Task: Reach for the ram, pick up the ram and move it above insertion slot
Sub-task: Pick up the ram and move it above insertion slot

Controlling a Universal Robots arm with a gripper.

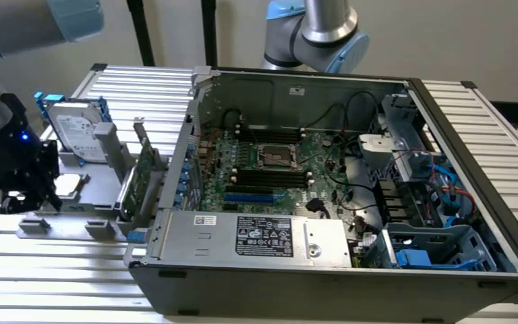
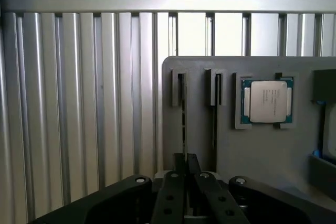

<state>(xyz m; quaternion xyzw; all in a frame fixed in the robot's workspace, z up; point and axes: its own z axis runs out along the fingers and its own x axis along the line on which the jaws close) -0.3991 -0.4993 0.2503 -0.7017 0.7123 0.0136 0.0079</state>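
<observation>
Now — end effector (image 2: 186, 160): pinching ram (image 2: 184, 119) | ram edge-on in grey holder (image 2: 262, 156) slot

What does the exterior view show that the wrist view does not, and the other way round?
Exterior view: the open computer case with its motherboard, a hard drive and a second arm. Wrist view: the ram edge-on in its slot, the claw shut on it, a processor chip. Both: the grey holder and the claw.
</observation>
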